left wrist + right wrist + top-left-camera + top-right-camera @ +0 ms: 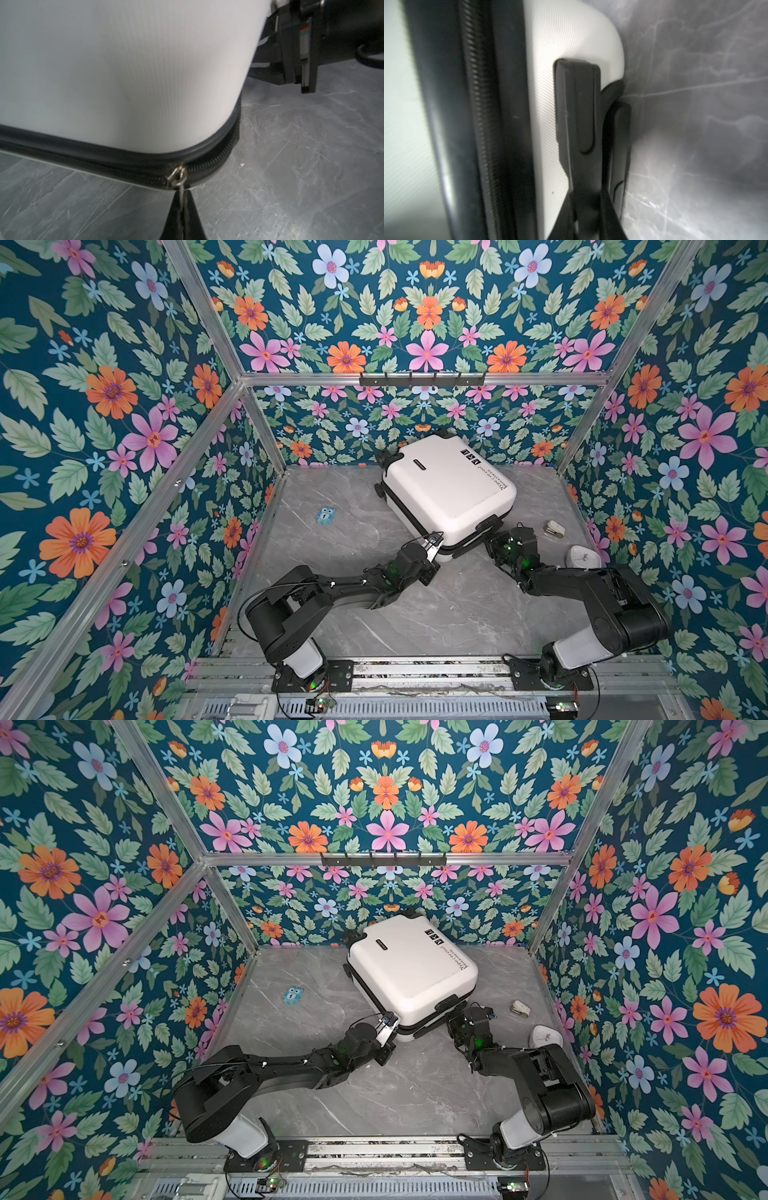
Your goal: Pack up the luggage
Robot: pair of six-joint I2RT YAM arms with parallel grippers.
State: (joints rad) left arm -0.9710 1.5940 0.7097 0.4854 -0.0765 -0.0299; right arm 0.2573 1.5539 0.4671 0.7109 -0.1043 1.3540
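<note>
**Two arms busy at the near edge of the closed case**

The luggage (446,485) lay flat on the grey table (436,614), toward the back wall, turned a little so that one corner pointed at the robot. Its two shells were together, so I judged that the packing itself was done and only the zip remained.

The left gripper (432,545) was at that near corner. Its jaws were clenched on the thin metal zipper pull (176,176), which hung from the zipper band (104,166) just where the band bends around the corner. A tight pinch made sense to me, because the tab is small and slips easily.

The right gripper (496,537) was at the black side handle (577,108), with one finger on each side of it. It was closed on the handle, not loose around it. I supposed it was there to keep the case from sliding while the zip is pulled
</note>
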